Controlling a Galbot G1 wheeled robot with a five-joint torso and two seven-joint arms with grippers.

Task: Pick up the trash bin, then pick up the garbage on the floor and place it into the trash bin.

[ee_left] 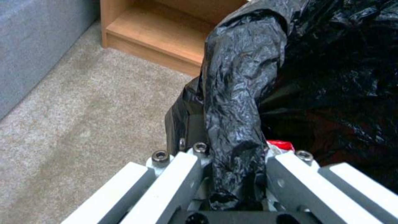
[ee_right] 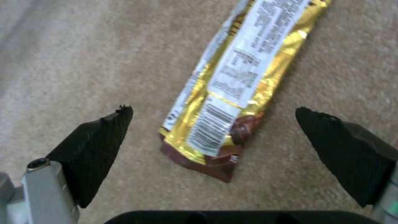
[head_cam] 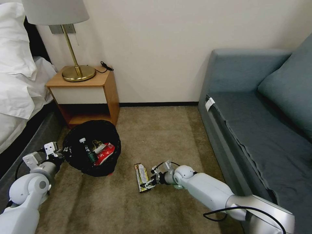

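Carpet [head_cam: 156,136], tan, taken as landmark for all entries.

Bin [head_cam: 92,148]: black bag-lined, tilted toward the camera on the carpet, just in front of the nightstand [head_cam: 85,94]. Contents visible in head view: bottle [head_cam: 87,150], red-and-white packet [head_cam: 105,152], a third pale piece between them, too small to name.

Left claw [head_cam: 61,152]: at the bin's rim on the bed [head_cam: 19,97] side. Left wrist view shows a fold of bag rim [ee_left: 236,118] running between the two grey fingers [ee_left: 182,174], clamped; a red patch [ee_left: 279,144] shows just past the rim.

Wrapper [head_cam: 141,177]: gold and brown with a white printed panel and barcode, lying flat on the carpet, well apart from the bin, on its sofa [head_cam: 260,123] side.

Right claw [head_cam: 150,182]: low over the carpet at the wrapper's near end. Right wrist view shows both black ribbed pads [ee_right: 97,143] spread wide, one to each side of the wrapper's [ee_right: 232,93] brown end, neither touching it. Wrapper lies between the pads, its long axis running away from the claw.
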